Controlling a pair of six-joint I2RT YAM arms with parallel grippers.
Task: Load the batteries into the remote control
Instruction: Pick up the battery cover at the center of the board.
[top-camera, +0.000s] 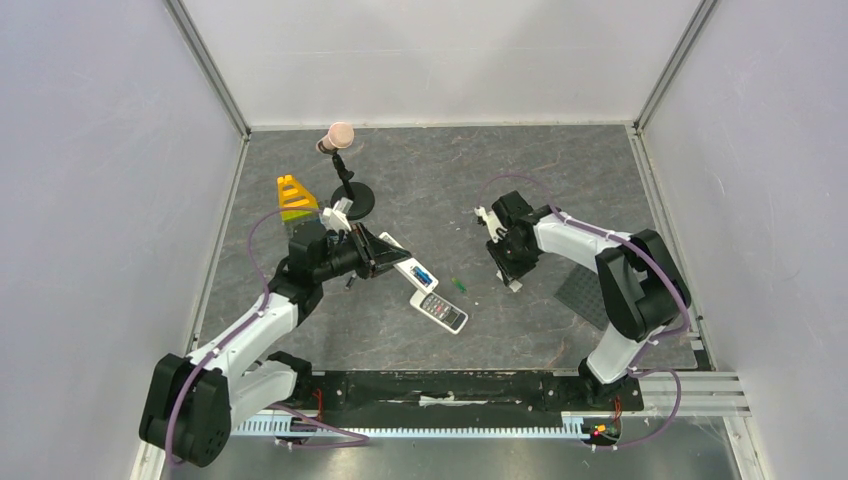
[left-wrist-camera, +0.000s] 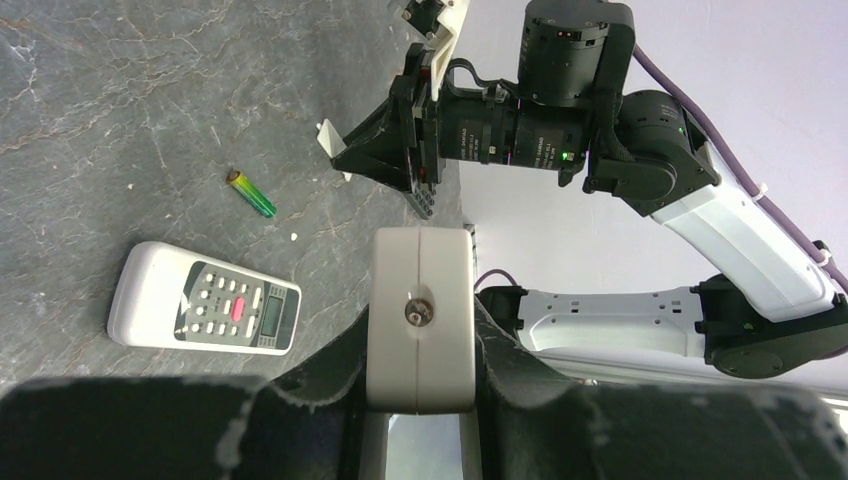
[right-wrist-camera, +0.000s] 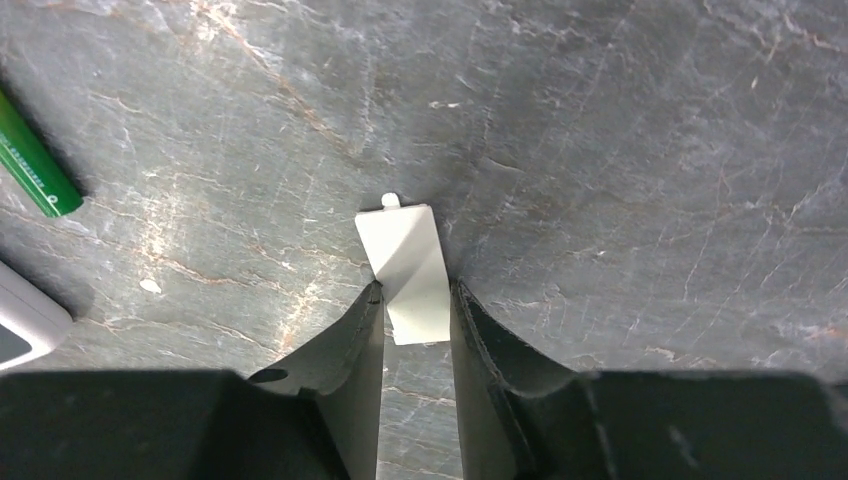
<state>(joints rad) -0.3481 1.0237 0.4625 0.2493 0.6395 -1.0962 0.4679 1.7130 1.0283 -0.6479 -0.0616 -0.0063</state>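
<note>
My left gripper (top-camera: 383, 257) is shut on a long white remote (top-camera: 405, 264), seen end-on in the left wrist view (left-wrist-camera: 420, 318). Its back faces up, with a blue battery (top-camera: 424, 273) in the open bay. The short remote control (top-camera: 441, 311) with the dark grey button face and small display lies face up on the table (left-wrist-camera: 205, 309). A green battery (top-camera: 459, 285) lies loose beside it (left-wrist-camera: 252, 193) (right-wrist-camera: 35, 170). My right gripper (top-camera: 512, 277) (right-wrist-camera: 415, 296) is shut on a small white battery cover (right-wrist-camera: 405, 265), low over the table.
A black stand (top-camera: 350, 192) with a pink ball top stands at the back left. A yellow block (top-camera: 294, 195) sits beside it. A dark ridged mat (top-camera: 583, 293) lies by the right arm. Walls close in the left, right and back.
</note>
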